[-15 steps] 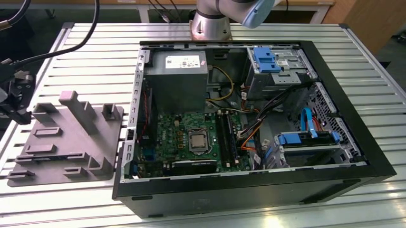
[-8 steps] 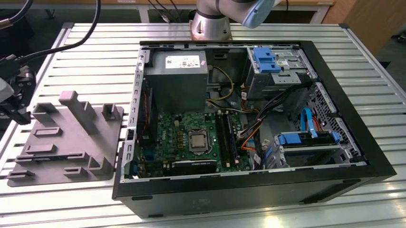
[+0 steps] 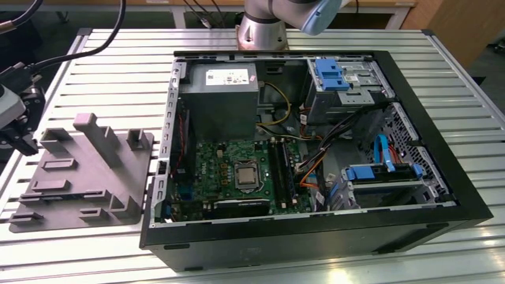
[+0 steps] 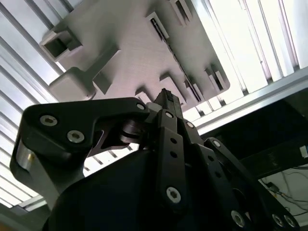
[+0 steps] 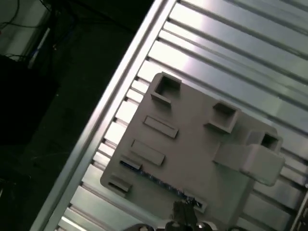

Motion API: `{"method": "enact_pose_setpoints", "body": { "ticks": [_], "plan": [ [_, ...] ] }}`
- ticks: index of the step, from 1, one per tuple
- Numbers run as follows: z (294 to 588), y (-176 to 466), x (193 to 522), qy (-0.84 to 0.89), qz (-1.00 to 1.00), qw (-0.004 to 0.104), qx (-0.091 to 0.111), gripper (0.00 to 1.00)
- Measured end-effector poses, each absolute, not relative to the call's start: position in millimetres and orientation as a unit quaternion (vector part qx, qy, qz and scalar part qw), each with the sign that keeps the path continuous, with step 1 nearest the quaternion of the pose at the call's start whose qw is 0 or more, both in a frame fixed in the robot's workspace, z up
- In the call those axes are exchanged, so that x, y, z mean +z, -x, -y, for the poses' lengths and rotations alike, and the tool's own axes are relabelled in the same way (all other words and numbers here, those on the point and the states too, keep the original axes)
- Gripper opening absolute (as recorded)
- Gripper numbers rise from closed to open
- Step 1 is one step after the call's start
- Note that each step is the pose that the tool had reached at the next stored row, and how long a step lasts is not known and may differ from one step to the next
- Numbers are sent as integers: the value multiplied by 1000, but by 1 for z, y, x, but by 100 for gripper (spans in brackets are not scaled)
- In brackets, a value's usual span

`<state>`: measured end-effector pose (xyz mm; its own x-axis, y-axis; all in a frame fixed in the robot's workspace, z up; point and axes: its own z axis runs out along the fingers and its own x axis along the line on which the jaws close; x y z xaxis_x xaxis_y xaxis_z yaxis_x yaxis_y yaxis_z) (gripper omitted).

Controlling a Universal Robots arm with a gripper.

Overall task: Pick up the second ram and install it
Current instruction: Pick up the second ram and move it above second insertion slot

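— Since you ask what I've got hold of: nothing. My black jointed gripper (image 4: 168, 98) (image 5: 186, 211) hangs in the air. Its tips are drawn so close together that I can make out hardly any gap, and nothing is pinched between them.

— Where's the stick, then?

— Just past my tips in both wrist views. The second ram (image 5: 160, 184) (image 4: 174, 56), a long, thin, blackish memory stick, stands on edge in a narrow slot of the flat gray plastic fixture (image 5: 192, 144) with its raised blocks, close to one long side. I'm well above it, and from my wrist I seem lined up with one end, not the middle.

— So how do you take it cleanly?

— By my reckoning, I should shift to the middle of its length so it won't tilt. Then I turn my pads parallel to its flat faces, open barely wider than its thickness, and go straight down. I'd close on the top margin, clear of the slot walls, and draw it out along the slot with no twisting.

— And farther off?

— The fixture lies on a silver slatted aluminium table (image 3: 118, 65). Just beside it, toward the exterior view's right, sits the open black computer case (image 3: 316, 239), with the long black memory sockets (image 3: 282, 168) on its green motherboard (image 3: 211, 158).
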<state>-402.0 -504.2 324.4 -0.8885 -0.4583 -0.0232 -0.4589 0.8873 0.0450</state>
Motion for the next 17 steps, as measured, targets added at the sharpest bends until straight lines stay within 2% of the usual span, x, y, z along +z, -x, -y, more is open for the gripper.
{"method": "enact_pose_setpoints", "body": {
  "ticks": [17],
  "plan": [
    [504, 402, 323, 351, -936, 3, 25, 11]
  ]
}}
